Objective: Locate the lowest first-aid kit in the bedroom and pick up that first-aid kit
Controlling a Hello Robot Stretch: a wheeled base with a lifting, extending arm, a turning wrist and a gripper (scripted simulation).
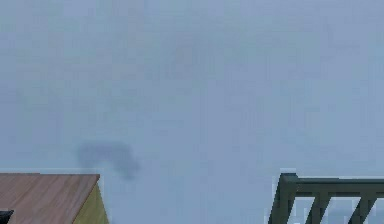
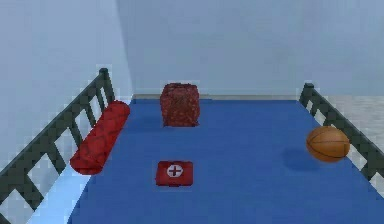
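A small flat red first-aid kit (image 2: 175, 172) with a white cross mark lies on the blue bed (image 2: 240, 150), a little left of the middle and toward the near side. It rests flat on the cover, apart from the other things on the bed.
A long red bolster (image 2: 101, 136) lies along the bed's left rail (image 2: 60, 135). A dark red patterned cube cushion (image 2: 180, 104) stands farther out. An orange ball (image 2: 328, 144) sits by the right rail (image 2: 345, 125). A brown-topped yellow cabinet (image 1: 50, 198) and a grey-green rail (image 1: 325, 200) stand before a pale wall.
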